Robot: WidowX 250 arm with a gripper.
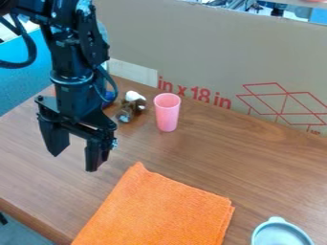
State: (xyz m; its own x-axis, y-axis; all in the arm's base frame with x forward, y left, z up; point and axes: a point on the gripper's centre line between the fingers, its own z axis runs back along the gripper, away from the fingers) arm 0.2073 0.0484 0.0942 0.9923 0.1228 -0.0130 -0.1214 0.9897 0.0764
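My black gripper (76,155) hangs at the left of the camera view, above the wooden table, its two fingers spread apart with nothing between them. To its lower right an orange cloth (159,208) lies flat, with one corner pointing up toward the back. A pink cup (167,113) stands upright to the right of the gripper. Between the cup and the arm sits a small brown and white object (131,106), perhaps a toy. Part of a blue object (109,97) shows behind the arm.
A light blue-grey bowl or lid (281,233) lies at the lower right corner, cut off by the view's edge. A cardboard wall (211,52) with red print stands along the table's back. The wooden table's (32,201) front edge runs along the lower left.
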